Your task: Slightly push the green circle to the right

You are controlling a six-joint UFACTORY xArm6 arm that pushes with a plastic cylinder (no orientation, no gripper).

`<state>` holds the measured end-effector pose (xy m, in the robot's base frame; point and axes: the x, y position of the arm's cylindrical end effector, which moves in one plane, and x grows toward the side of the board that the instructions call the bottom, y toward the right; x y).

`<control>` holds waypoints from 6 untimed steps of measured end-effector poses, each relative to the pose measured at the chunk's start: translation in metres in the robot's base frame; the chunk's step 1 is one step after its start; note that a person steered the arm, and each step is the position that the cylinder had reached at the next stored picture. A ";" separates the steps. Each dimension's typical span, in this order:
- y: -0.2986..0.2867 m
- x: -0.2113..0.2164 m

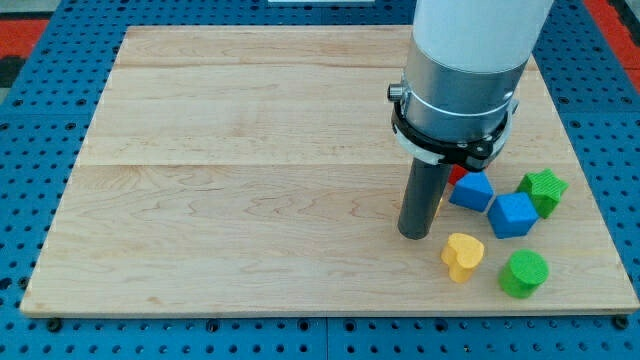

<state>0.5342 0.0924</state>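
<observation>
**Tip parked left of the cluster, green circle untouched**

While my tip [415, 235] rests on the desk [240, 180], the green circle [523, 273] sits near the view's bottom right, well apart from it. A yellow heart [462, 256] lies between them. My tool is a bare rod, so nothing opens or closes. Pushing straight right risks shoving the heart into the circle, or clipping the blue blocks [471, 190] and green star [543, 190] above; a long stroke could run the circle off the edge.

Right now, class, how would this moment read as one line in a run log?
tip: on board, upper left of green circle | contact: none | yellow heart: between them | push: not started
</observation>
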 end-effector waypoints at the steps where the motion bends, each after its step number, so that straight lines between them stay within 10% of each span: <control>1: 0.000 0.000; 3: -0.041 0.027; 4: 0.000 0.085; 6: 0.093 0.066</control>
